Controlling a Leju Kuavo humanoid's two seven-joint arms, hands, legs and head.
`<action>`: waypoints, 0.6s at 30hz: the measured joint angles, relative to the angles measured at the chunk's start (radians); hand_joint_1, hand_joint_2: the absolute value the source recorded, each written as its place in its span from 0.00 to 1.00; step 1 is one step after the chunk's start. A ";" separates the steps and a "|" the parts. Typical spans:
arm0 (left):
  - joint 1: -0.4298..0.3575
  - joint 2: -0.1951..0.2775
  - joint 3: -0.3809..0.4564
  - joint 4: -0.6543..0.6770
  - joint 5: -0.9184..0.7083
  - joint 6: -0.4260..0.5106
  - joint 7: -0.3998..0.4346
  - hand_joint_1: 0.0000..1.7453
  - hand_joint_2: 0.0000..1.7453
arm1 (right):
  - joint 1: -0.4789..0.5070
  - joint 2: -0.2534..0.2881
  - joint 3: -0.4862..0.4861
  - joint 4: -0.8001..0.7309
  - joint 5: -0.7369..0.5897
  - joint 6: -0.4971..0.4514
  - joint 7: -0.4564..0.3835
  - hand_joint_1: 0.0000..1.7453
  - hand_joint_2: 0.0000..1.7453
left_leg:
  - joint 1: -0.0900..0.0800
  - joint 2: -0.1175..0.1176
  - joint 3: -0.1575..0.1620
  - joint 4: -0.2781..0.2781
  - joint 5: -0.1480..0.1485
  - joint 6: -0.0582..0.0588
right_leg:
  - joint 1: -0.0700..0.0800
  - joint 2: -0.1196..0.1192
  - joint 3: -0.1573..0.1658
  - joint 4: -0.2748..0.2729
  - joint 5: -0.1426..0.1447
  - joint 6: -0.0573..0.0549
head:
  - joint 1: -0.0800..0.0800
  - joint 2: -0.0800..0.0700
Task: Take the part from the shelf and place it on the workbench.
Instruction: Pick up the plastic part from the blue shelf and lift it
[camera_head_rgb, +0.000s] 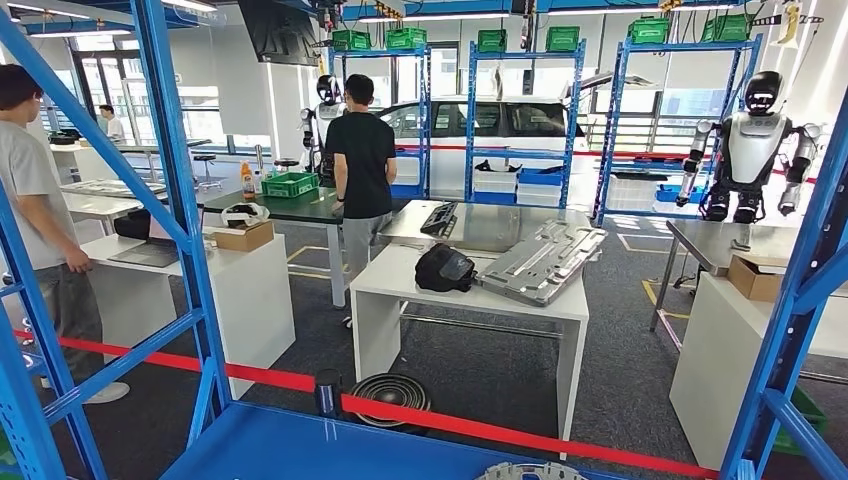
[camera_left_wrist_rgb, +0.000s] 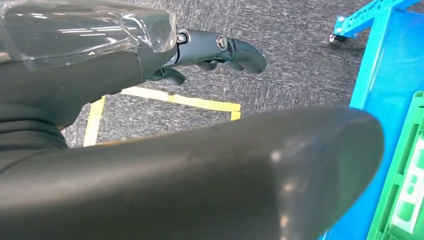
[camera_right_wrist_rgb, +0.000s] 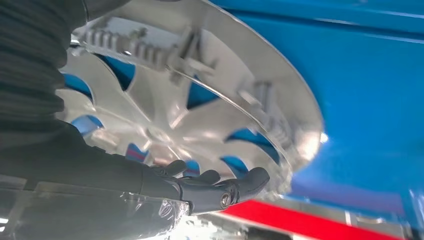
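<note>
The part is a silver wheel cover (camera_right_wrist_rgb: 165, 115) with spoke cut-outs, seen close in the right wrist view over the blue shelf board (camera_right_wrist_rgb: 370, 90). My right hand (camera_right_wrist_rgb: 220, 187) is open at it, dark fingers extended, not yet gripping it. In the head view only its edge (camera_head_rgb: 530, 471) peeks in at the bottom, on the blue shelf (camera_head_rgb: 300, 445). The white workbench (camera_head_rgb: 400, 280) stands beyond the shelf, across a red tape. My left hand (camera_left_wrist_rgb: 220, 50) hangs over grey carpet with its fingers loosely apart and nothing in it.
Blue shelf uprights (camera_head_rgb: 185, 200) frame the view left and right. The workbench carries a black bag (camera_head_rgb: 445, 268) and a grey metal panel (camera_head_rgb: 545, 262). A black ring (camera_head_rgb: 388, 393) lies on the floor before it. Two people (camera_head_rgb: 360, 170) stand nearby. A green crate (camera_left_wrist_rgb: 405, 190) sits beside my left hand.
</note>
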 joint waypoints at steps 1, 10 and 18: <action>-0.002 0.000 0.004 0.002 -0.003 -0.001 -0.001 0.00 0.00 | -0.003 -0.002 -0.003 0.003 -0.001 0.010 -0.001 0.00 1.00 | -0.002 0.000 -0.002 0.005 -0.003 -0.004 | 0.001 -0.001 0.037 -0.073 0.024 0.002 | 0.000 0.000; -0.013 0.002 0.026 0.007 -0.014 -0.009 -0.013 0.00 0.00 | -0.019 -0.015 -0.017 0.023 -0.006 0.028 -0.005 0.00 1.00 | 0.006 0.001 -0.090 0.187 -0.103 -0.047 | -0.002 -0.002 0.087 -0.171 0.062 -0.042 | -0.006 0.000; -0.016 0.003 0.032 0.013 -0.015 -0.009 -0.015 0.00 0.00 | -0.023 -0.016 -0.017 0.031 -0.006 0.028 -0.006 0.00 1.00 | 0.002 0.001 -0.020 0.042 -0.017 -0.029 | 0.008 0.001 0.088 -0.171 0.062 -0.039 | -0.006 0.000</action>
